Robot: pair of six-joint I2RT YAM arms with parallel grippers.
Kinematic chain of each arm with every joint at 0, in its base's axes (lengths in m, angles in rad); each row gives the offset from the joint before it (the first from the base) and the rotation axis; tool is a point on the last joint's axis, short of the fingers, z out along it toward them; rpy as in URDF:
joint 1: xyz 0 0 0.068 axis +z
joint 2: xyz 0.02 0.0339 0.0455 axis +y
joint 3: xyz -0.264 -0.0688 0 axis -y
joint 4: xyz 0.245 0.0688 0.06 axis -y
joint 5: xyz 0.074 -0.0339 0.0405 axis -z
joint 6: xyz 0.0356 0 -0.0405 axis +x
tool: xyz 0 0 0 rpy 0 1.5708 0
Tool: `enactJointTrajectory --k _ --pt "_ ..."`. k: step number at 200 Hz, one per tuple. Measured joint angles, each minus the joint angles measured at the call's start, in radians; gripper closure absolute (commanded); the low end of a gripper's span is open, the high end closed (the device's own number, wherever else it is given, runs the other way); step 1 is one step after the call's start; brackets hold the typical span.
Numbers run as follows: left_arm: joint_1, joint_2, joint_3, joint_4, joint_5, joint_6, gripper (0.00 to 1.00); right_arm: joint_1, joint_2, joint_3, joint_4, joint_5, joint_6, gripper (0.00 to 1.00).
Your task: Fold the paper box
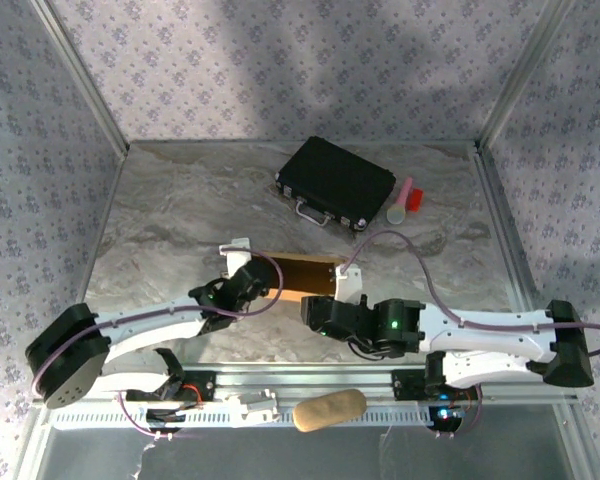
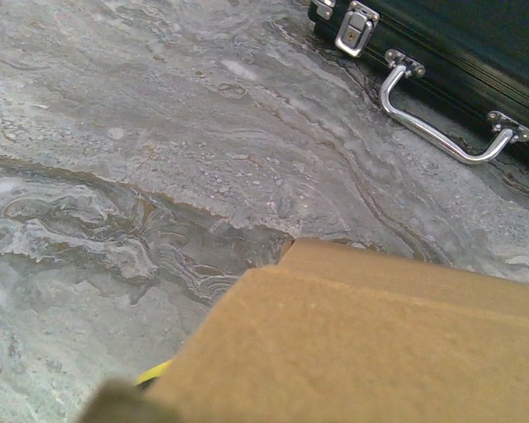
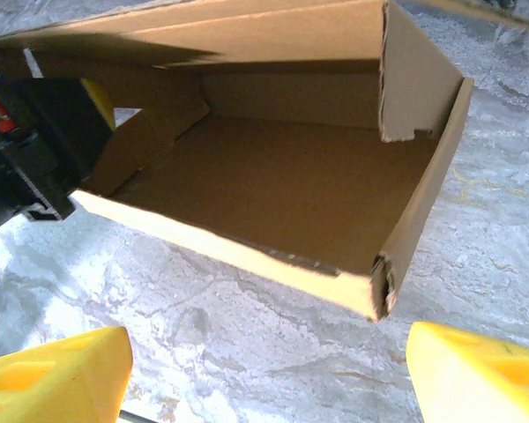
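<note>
— Cardboard first: where's the paper box (image 1: 302,274)?
— Middle of the frame. My left gripper (image 1: 252,276) pinches its left end, I'd say to steady it. The open side faces my right gripper (image 3: 264,357), whose jaws stand wide, just short, ready to fold.

One paper box (image 1: 302,273), one black case (image 1: 337,180)
</note>
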Motion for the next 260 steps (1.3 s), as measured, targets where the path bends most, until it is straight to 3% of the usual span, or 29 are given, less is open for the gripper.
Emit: enactJointTrajectory --k 44,80,122,166,195,234,260 --pt "-0.040 0.064 0.063 -0.082 -0.092 -0.078 1.00 -0.002 -0.073 0.010 -0.093 0.019 -0.014 0.20" --pt "-0.089 0.118 0.098 -0.126 -0.176 -0.137 1.00 -0.033 -0.170 0.010 -0.049 0.036 0.034 0.26" --pt "-0.145 0.202 0.145 -0.221 -0.221 -0.211 0.81 -0.060 -0.124 0.010 0.087 0.053 0.217 0.26" --pt "-0.195 0.230 0.129 -0.281 -0.196 -0.267 0.57 -0.153 -0.084 -0.018 0.195 0.011 0.359 0.26" --pt "-0.242 0.196 0.106 -0.303 -0.164 -0.304 0.44 -0.165 -0.086 -0.089 0.254 -0.023 0.450 0.27" --pt "-0.274 0.077 0.064 -0.319 -0.041 -0.323 0.35 -0.191 -0.086 -0.132 0.307 -0.078 0.507 0.27" --pt "-0.280 0.018 0.039 -0.327 0.058 -0.329 0.35 -0.210 -0.085 -0.130 0.335 -0.106 0.498 0.32"
